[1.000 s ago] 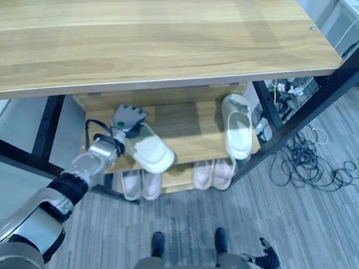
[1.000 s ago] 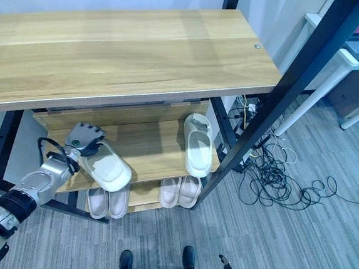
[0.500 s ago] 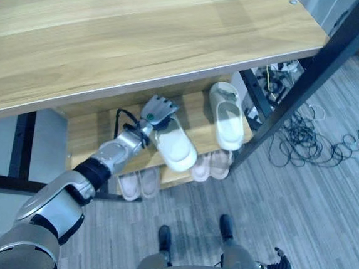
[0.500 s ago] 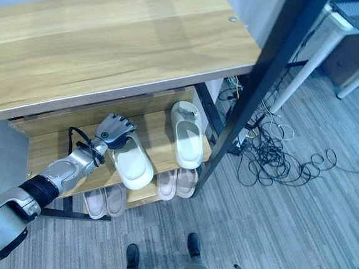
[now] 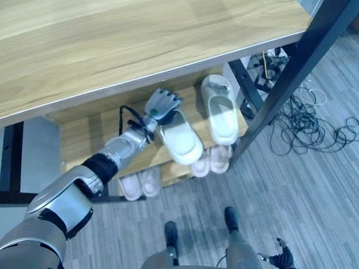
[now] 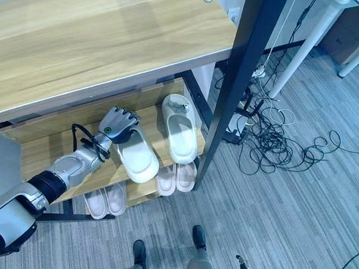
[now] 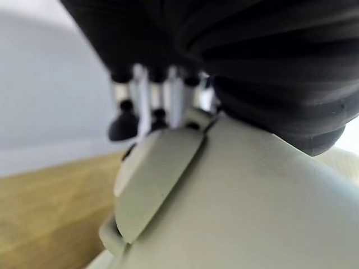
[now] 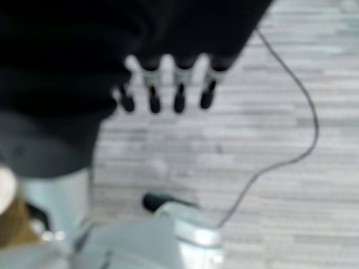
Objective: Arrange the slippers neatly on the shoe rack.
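Left hand (image 5: 161,104) holds slipper (image 5: 182,141); six slippers total

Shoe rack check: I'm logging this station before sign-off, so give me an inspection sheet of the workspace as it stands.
Surface: wooden shoe rack, black frame; middle shelf holds the work.
Job's things: one white slipper lies on the middle shelf; a second slipper beside it, heel past the shelf edge, under the left hand.
Clutter: two pale pairs on the bottom shelf.
Hands: left hand curled over the second slipper's toe end; right hand hangs open over the floor.
Cables: tangle on the floor right of the rack.
Surroundings: grey plank floor; white table legs.
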You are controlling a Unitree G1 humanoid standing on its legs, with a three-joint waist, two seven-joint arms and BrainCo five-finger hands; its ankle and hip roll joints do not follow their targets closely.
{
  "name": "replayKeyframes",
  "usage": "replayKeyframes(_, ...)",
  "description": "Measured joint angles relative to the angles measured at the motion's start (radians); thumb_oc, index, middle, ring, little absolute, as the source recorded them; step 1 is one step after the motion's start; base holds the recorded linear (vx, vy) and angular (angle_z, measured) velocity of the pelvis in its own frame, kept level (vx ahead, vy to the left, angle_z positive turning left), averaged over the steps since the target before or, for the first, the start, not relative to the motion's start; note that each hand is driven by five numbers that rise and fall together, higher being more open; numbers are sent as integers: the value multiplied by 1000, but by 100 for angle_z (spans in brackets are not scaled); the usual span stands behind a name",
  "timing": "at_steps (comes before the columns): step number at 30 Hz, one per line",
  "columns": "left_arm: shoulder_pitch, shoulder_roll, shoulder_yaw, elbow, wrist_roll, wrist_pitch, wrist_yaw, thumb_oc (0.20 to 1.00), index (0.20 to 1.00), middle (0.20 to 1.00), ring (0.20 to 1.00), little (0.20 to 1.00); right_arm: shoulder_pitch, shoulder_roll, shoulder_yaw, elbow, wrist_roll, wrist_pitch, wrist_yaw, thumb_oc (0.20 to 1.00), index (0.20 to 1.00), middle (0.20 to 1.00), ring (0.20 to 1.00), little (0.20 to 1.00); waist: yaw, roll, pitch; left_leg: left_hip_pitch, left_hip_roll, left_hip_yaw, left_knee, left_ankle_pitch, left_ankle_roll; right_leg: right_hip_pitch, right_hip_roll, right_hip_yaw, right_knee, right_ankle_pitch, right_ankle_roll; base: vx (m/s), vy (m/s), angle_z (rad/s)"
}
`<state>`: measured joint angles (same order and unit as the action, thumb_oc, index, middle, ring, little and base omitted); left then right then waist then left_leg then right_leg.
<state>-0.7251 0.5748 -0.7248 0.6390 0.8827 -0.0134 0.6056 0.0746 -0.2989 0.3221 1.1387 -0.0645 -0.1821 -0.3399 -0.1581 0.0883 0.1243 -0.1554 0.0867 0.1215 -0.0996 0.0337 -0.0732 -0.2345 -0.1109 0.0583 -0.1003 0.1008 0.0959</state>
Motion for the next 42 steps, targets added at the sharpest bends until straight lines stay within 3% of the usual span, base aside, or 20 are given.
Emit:
replayKeyframes(6,-14,-8,-1,16,-30,5,13,200,200,200,200,200,0,5,-20,18,1,0,-1,1000,1000,1000,1000,1000,-9,5,15,0,-3,5,0,0,0,-1,-4,4,-3,1,2,0,0,0)
replayKeyframes(15,-84,-23,-5,36,-38,7,16,200,200,200,200,200,-2,-16,-32,14,1,0,-18,1000,1000,1000,1000,1000,-22,40,55,0,-11,16,0,-3,5,-8,-9,15,1,3,9,12,-8,-3)
replayKeyframes(27,-84,-25,-1,95,-50,20,34,200,200,200,200,200,-8,-16,-73,19,43,-6,-30,1000,1000,1000,1000,1000,-47,39,54,13,-6,41,-1,-10,6,-10,-8,38,-3,4,12,27,-18,-5)
replayKeyframes(28,-84,-27,0,95,-55,21,35,416,416,416,416,416,-8,-15,-73,22,43,-6,-31,1000,1000,1000,1000,1000,-47,38,53,13,-6,41,-1,-10,6,-10,-7,39,-3,4,12,0,0,0)
replayKeyframes(29,-84,-29,0,94,-61,20,36,467,467,467,467,467,-8,-15,-73,22,43,-6,-32,1000,1000,1000,1000,1000,-47,37,52,13,-6,40,-1,-11,6,-10,-7,39,-2,4,12,0,0,0)
replayKeyframes(32,-86,-48,12,121,-87,19,38,489,489,489,489,489,-8,-15,-72,29,44,-8,-35,1000,1000,1000,1000,1000,-52,30,41,12,-7,42,-1,-11,7,-12,-7,42,1,5,11,3,-3,-2)
replayKeyframes(34,-86,-55,11,173,-96,16,33,1000,1000,1000,1000,1000,-8,-13,-71,36,44,-9,-36,1000,1000,1000,1000,1000,-58,18,4,2,-7,57,-1,-12,7,-30,-6,54,2,11,11,19,-11,-18)
replayKeyframes(42,-81,-94,48,246,-165,48,42,1000,1000,1000,1000,1000,-3,-4,-63,36,45,-10,-40,1000,1000,1000,1000,1000,-71,15,-16,2,-4,68,-1,-11,7,-37,-2,66,1,18,9,2,-7,-5)
